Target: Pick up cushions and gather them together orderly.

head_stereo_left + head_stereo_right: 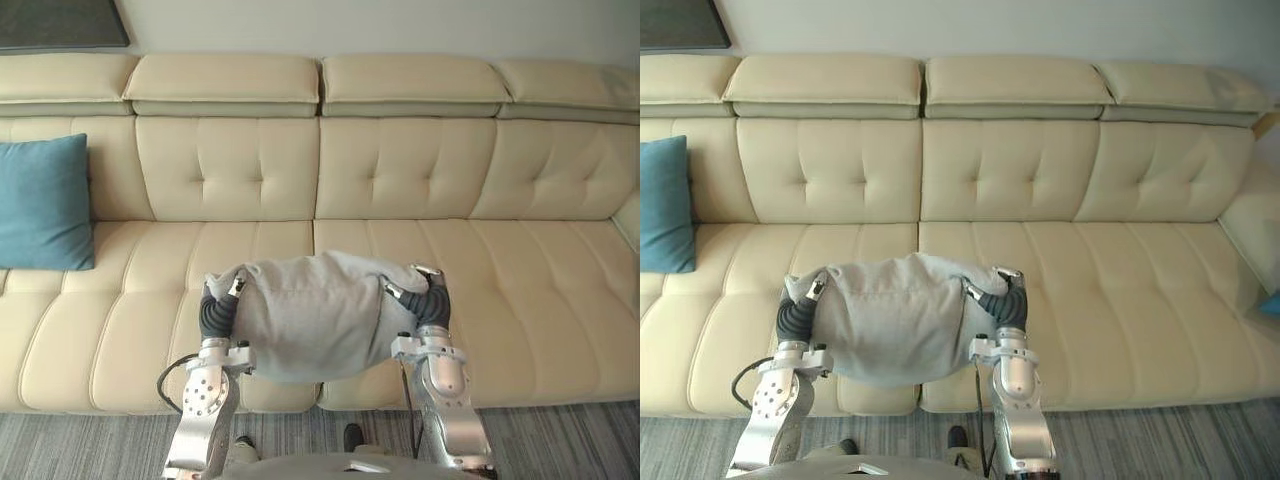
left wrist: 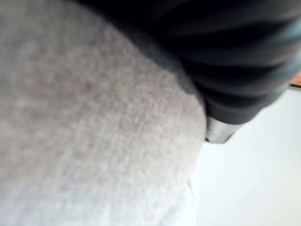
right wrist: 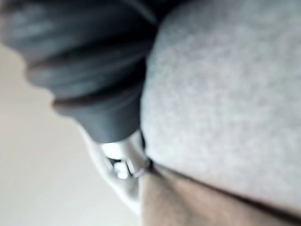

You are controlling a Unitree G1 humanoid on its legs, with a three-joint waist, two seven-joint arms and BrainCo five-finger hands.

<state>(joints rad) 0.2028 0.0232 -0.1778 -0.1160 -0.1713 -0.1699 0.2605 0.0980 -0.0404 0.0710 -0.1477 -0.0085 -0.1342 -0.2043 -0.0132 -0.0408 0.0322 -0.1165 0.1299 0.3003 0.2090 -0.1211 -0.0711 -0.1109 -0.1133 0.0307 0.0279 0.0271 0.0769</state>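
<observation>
- Holding a grey cushion between my two hands, I see it stretched crosswise in front of me, its cloth sagging in the middle.
- My left hand is pressed against one end of the grey cushion, with the dark ribbed cover facing me. That hand grips the cushion, but I cannot tell how far it is open.
- My right hand is against the opposite end at about the same height. Its wrist view shows the ribbed cover hard up against grey cloth, and it is nearly closed on the cushion.
- Behind both hands is the seat of a cream tufted sofa. The grey cushion hangs over the seat's front edge, and I cannot tell whether it touches the leather.
- Well out beyond my left hand, a teal cushion leans upright against the sofa's backrest.
- Far out past my right hand, a small teal patch shows at the sofa's end, too little of it to name.
- Below my hands lies grey striped carpet.
</observation>
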